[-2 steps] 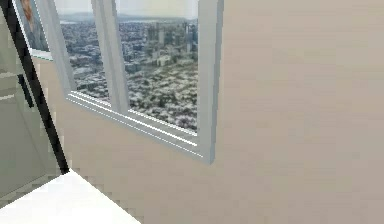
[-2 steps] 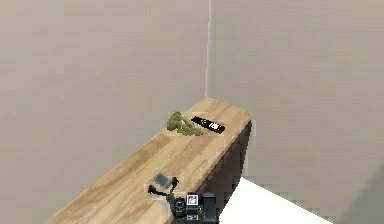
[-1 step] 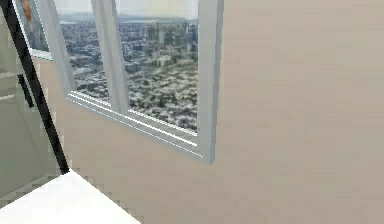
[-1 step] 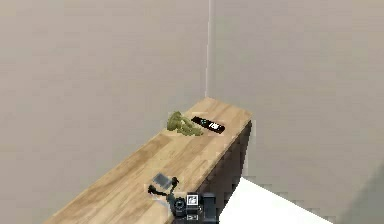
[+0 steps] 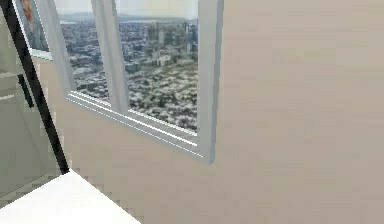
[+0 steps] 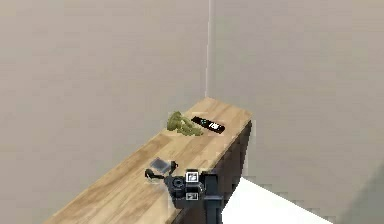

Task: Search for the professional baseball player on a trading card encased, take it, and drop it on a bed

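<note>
Claw point(image 6: 158, 171) is seen against the wooden table point(image 6: 110, 192), presumably brought in for a reach. A small grey square item lies at its tip, but nothing is held. Farther along, just beside a green lump point(image 6: 180, 122), a dark flat slab point(image 6: 208, 125) with pale marks is laid flat near the table's end. It is judged likely to be the encased card.

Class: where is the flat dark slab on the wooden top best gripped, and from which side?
Probably across its narrow width, from above: the flat dark slab lies flat on the wooden top, long edges exposed, with a greenish lump beside one end.
</note>
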You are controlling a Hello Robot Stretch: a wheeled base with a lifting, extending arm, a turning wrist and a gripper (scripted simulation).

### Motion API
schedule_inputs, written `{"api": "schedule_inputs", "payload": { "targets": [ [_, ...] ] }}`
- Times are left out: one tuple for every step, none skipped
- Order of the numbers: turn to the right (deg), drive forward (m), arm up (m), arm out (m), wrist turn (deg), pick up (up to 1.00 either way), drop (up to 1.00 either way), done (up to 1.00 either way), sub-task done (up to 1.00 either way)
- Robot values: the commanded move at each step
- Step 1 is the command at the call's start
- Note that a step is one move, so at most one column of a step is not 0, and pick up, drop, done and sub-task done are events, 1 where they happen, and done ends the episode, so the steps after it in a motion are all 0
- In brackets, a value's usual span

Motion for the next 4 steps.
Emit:
{"api": "schedule_inputs", "payload": {
  "targets": [
    [0.0,0.00,0.30,0.00,0.0,0.00,0.00,0.00,0.00],
    [0.0,0.00,0.00,0.00,-45.0,0.00,0.00,0.00,0.00],
    [0.0,0.00,0.00,0.00,-45.0,0.00,0.00,0.00,0.00],
    [0.0,0.00,0.00,0.00,-15.0,0.00,0.00,0.00,0.00]
  ]
}}
